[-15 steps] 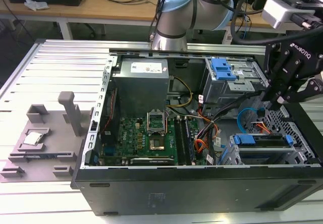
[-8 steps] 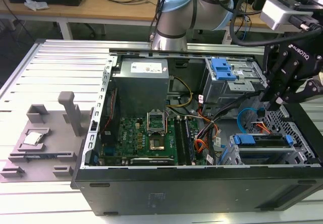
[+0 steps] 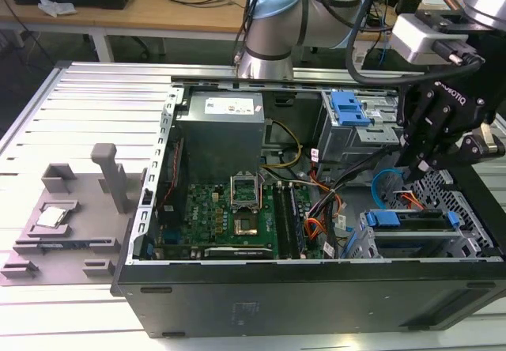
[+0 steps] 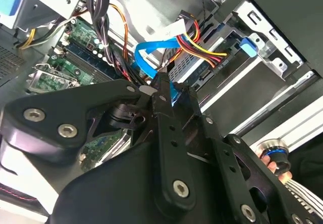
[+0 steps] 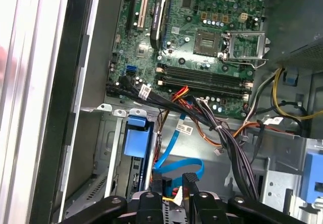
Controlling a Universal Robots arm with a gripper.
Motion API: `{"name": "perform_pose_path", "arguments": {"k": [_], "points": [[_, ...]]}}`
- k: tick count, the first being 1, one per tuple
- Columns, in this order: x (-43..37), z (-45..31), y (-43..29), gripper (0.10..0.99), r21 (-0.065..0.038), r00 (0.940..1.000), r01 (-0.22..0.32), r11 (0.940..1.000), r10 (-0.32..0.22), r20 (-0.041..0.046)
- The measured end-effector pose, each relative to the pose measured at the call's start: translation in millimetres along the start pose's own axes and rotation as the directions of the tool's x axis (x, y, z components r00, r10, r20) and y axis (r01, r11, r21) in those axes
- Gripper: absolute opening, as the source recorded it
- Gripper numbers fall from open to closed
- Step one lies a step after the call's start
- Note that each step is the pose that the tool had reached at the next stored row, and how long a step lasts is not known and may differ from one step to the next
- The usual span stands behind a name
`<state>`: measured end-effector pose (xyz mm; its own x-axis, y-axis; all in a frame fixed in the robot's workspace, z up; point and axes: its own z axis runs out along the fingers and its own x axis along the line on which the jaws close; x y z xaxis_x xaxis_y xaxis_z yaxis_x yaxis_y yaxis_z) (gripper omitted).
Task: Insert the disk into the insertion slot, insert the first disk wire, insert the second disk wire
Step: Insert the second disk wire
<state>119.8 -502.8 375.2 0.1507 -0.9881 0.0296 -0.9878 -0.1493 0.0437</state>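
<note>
Just beyond the claw (image 5: 173, 183) tips in the first wrist view, second disk wire (image 5: 176, 166) looping, fingers slightly apart, exterior view also showing disk (image 3: 411, 218) seated in insertion slot (image 3: 462, 240).

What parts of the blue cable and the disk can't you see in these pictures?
- The second disk wire: in the second wrist view its plug end goes behind the gripper, so what it plugs into is hidden.
- The disk: in the exterior view it sits in the insertion slot, which covers its label.
- The first disk wire: in the second wrist view its far end runs out of sight behind other cables.

Perforated sheet-metal insertion slot (image 3: 466, 244), glossy blue second disk wire (image 5: 174, 169)
</note>
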Motion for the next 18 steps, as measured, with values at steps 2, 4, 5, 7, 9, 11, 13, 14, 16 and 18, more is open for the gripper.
{"name": "perform_pose_path", "arguments": {"k": [2,4,5,7,9,11,13,14,16,18], "points": [[0.0,1.6,0.0,0.302,-0.001,1.0,0.007,1.0,-0.007,-0.0065],[0.0,2.8,-0.1,0.302,-0.002,0.9999,0.01,0.9999,-0.01,-0.0131],[0.0,3.3,-0.1,0.302,-0.003,0.9998,0.01,0.9999,-0.01,-0.0181],[0.0,3.2,-0.1,0.302,-0.003,0.9997,0.01,0.9999,-0.01,-0.0209],[-0.1,3.2,-0.1,0.302,-0.003,0.9997,0.01,0.9999,-0.01,-0.0233],[-0.1,3.2,-0.1,0.22,-0.004,0.9996,0.01,0.9999,-0.01,-0.0256],[-0.1,3.2,-0.1,0.165,-0.004,0.9996,0.01,0.9999,-0.01,-0.0274],[-0.1,3.2,-0.1,0.165,-0.004,0.9995,0.01,0.9999,-0.01,-0.0288],[-0.1,3.2,-0.1,0.165,-0.005,0.9995,0.009,0.9999,-0.01,-0.0304],[5.7,3.6,0.8,0.165,-0.005,0.9994,0.009,0.9999,-0.009,-0.0328]]}}
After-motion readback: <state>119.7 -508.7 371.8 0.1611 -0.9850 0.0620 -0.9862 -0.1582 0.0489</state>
